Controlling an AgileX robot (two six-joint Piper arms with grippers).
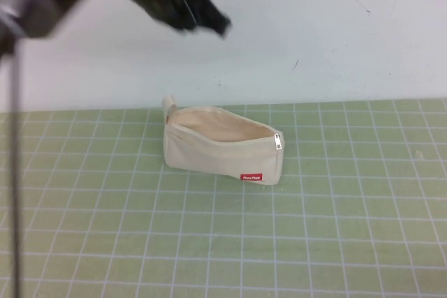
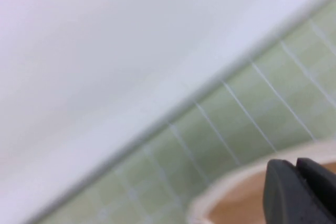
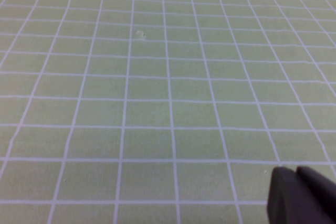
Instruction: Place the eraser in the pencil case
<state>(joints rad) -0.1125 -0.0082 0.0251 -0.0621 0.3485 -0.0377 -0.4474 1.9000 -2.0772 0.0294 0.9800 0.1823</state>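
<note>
Two arms, one at work. We see the green grid mat (image 1: 335, 228), then the pencil case (image 1: 222, 146) mid-mat, unzipped, mouth up. Left gripper (image 1: 209, 19) is raised above and behind the case, blurred; its wrist view shows fingertips (image 2: 302, 192) together, nothing between. Right gripper (image 3: 304, 195) is parked low over bare mat, pinched too. Eraser: not visible anywhere; likely already in the case, so probably done.

small red label (image 1: 251, 178) on pencil case (image 1: 209, 148), white print too small to read
</note>
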